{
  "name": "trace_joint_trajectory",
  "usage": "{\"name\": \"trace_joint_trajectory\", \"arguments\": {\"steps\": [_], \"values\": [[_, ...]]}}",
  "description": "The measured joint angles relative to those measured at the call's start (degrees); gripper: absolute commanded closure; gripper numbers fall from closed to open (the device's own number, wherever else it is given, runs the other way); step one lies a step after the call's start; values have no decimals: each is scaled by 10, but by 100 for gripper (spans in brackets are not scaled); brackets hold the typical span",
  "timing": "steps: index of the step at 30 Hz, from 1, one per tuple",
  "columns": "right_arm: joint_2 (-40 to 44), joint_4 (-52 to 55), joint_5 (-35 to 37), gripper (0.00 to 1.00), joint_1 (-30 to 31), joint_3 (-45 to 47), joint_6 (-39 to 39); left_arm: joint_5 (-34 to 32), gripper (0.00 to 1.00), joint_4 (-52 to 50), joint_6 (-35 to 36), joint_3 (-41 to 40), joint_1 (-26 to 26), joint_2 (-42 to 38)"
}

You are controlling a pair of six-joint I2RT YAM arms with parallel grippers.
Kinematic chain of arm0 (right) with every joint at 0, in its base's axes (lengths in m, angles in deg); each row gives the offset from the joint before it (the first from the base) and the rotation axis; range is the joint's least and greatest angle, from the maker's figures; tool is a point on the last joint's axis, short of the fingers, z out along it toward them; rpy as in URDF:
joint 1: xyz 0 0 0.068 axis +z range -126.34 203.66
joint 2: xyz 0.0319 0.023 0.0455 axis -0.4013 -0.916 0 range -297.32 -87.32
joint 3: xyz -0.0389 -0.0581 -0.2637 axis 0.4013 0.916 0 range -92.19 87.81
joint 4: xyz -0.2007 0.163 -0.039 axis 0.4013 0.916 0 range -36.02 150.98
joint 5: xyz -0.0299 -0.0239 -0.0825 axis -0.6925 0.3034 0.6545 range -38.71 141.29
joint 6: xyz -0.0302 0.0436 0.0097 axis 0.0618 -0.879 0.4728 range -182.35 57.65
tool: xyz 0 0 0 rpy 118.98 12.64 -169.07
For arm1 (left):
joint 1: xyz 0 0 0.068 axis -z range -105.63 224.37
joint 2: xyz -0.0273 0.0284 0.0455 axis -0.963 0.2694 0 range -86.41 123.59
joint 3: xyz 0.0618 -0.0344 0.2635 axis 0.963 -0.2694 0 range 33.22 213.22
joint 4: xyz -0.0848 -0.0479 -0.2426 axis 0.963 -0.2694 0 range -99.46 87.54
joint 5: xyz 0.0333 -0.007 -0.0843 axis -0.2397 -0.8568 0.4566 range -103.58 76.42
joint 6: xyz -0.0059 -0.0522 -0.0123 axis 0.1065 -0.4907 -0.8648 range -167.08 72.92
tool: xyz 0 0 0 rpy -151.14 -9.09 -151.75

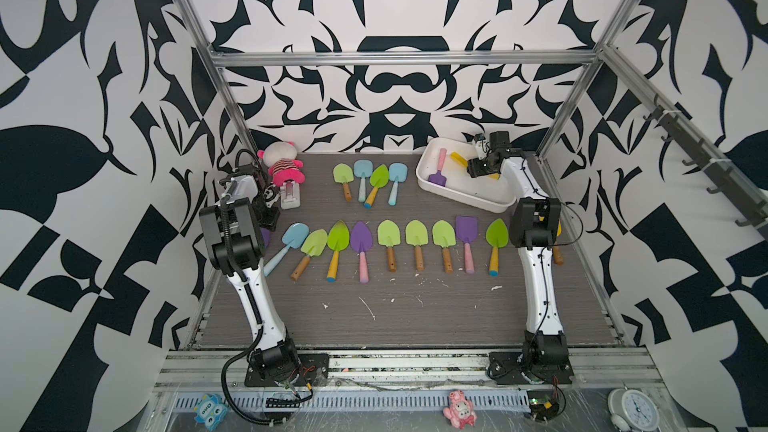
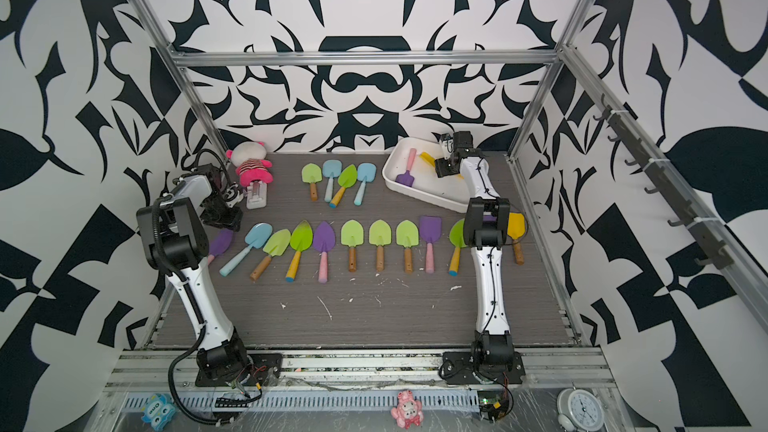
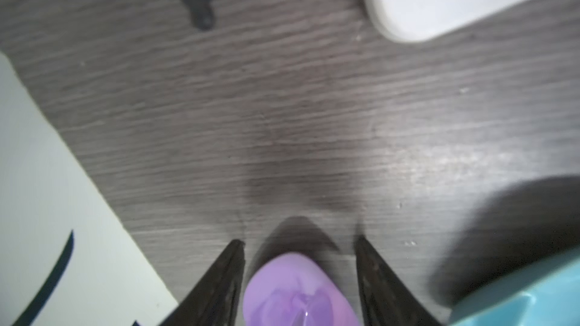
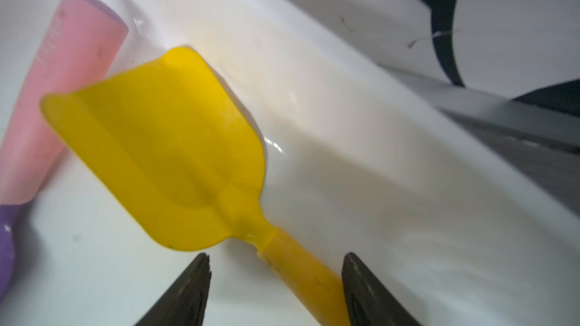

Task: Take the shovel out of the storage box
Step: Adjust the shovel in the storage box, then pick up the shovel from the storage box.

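The white storage box (image 1: 465, 198) (image 2: 428, 197) stands at the back right in both top views. A yellow shovel (image 4: 175, 158) (image 1: 459, 157) lies in it beside a purple shovel with a pink handle (image 4: 47, 120) (image 1: 438, 168). My right gripper (image 4: 276, 257) (image 1: 478, 166) hangs low inside the box, open, its jaws on either side of the yellow handle without closing on it. At the left, my left gripper (image 3: 300, 241) (image 2: 224, 222) is open over the table. A purple shovel blade (image 3: 295, 290) (image 2: 220, 243) lies between its jaws with gaps on both sides.
Two rows of shovels lie on the grey table (image 1: 415, 317): several at the back (image 1: 370, 180), several across the middle (image 1: 390, 243). A blue shovel (image 3: 518, 293) lies close to the left gripper. A plush toy (image 1: 282, 164) and a white block (image 1: 290, 197) sit at the back left.
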Motion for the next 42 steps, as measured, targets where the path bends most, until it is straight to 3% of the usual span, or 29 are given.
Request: {"name": "trace_joint_trajectory", "arguments": {"steps": [6, 13, 20, 25, 27, 33, 42], "values": [[23, 22, -7, 47, 2, 31, -6, -13, 27, 0, -21, 2, 0, -3], [56, 38, -10, 54, 3, 92, -4, -19, 10, 0, -49, 2, 1, -47], [78, 50, -5, 87, 5, 130, 9, -20, 8, -2, -83, 12, 3, -111], [96, 40, 2, 100, 8, 155, 8, -7, 7, -2, -112, 18, 10, -165], [116, 39, 7, 100, 9, 183, 7, 2, 6, 1, -125, 22, 16, -193], [237, 39, 14, 100, 13, 290, -23, 52, 1, 32, -164, 24, 46, -283], [526, 59, 15, 100, 13, 464, -72, 148, 1, 141, -230, 20, 119, -357]]}}
